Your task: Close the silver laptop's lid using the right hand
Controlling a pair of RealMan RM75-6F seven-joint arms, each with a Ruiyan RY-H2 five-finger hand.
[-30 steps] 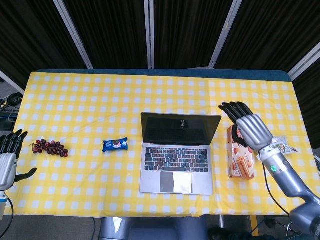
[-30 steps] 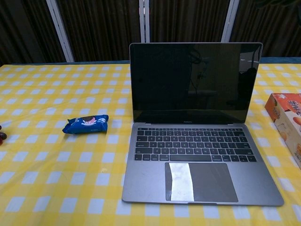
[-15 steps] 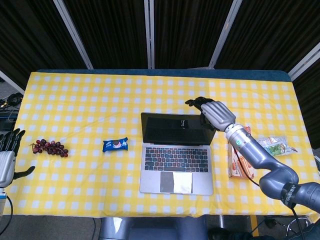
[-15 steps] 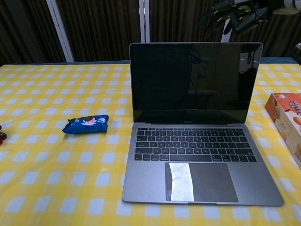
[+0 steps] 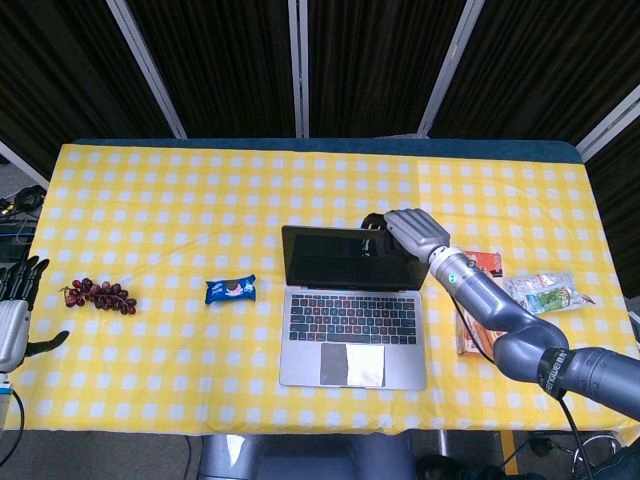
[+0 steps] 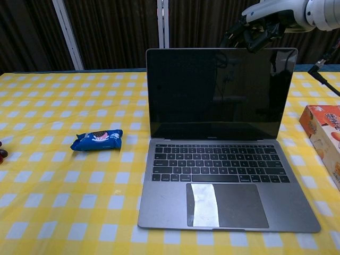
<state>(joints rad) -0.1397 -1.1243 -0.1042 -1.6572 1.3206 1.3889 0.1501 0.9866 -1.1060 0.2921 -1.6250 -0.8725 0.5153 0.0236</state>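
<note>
Just below right hand (image 6: 260,24): laptop lid (image 6: 220,93)

Lettering is legible on the right arm's black band.

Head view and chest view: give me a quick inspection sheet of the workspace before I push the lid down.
Surface: table under a yellow checked cloth, flat.
Job's things: silver laptop open, lid upright, screen dark.
Clutter: grapes far left; blue snack packet left of the laptop; orange box to its right; small wrappers beyond the box.
Hands: right hand at the lid's top edge, fingers curled over it, contact not certain; left hand at the left table edge, holding nothing, fingers spread.
Cables: some at the left edge of the head view, off the table.
Surroundings: dark panels with light frames behind.
</note>
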